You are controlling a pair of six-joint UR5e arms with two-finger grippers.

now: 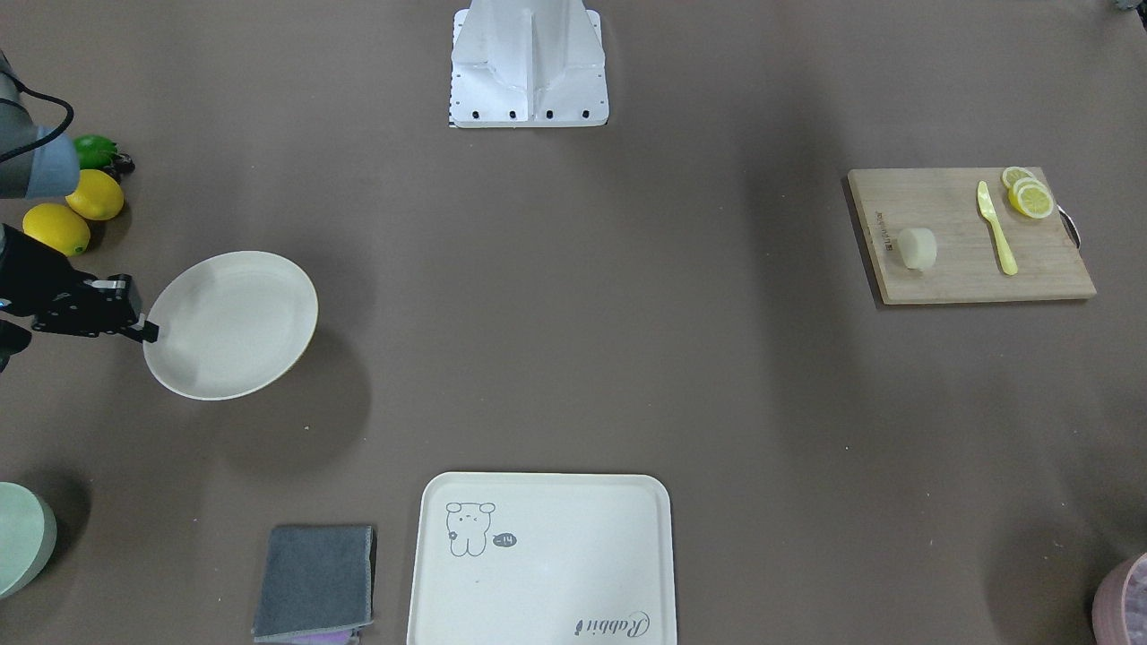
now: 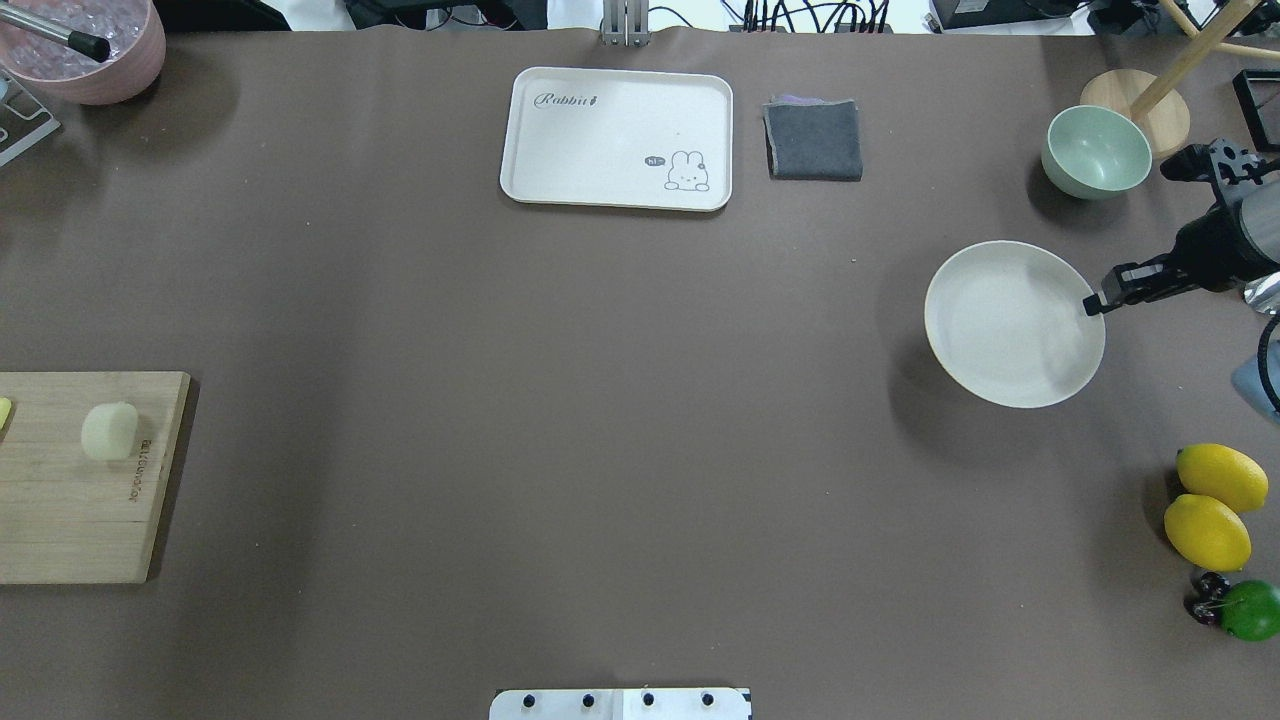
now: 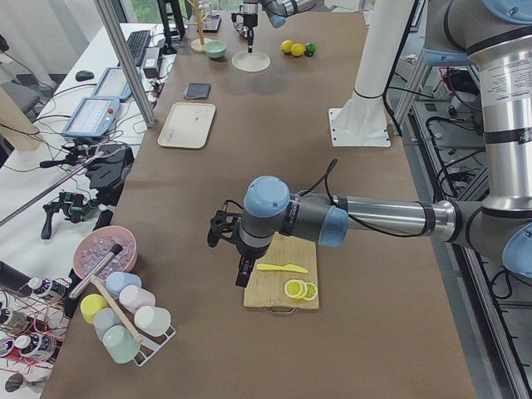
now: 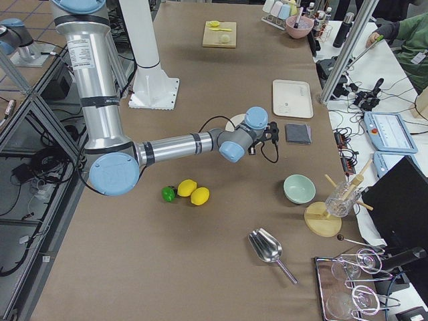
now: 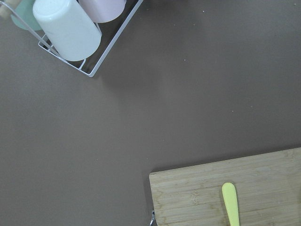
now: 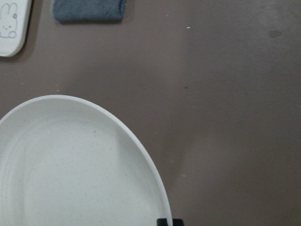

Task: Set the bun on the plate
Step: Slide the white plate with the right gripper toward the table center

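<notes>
Pinching the plate (image 2: 1010,330) by its rim, your right claw (image 2: 1092,305) shows overhead, left claw (image 3: 242,280) only side-on, grip you cannot tell, bun (image 1: 918,248) by the board (image 1: 968,273)'s short edge, axis lengthwise.

Brown-covered table (image 2: 480,420). Operators' side: cream tray (image 2: 616,138), folded grey cloth (image 2: 813,140) just beside it. Left end: wooden cutting board (image 2: 70,520), pink bowl (image 2: 85,60). Right end: pale green bowl (image 2: 1096,152), two lemons (image 2: 1208,532) touching, green fruit (image 2: 1251,610) near them.

cream bun (image 1: 918,247) on wooden board (image 1: 972,273); off-white plate (image 1: 231,324) raised
</notes>
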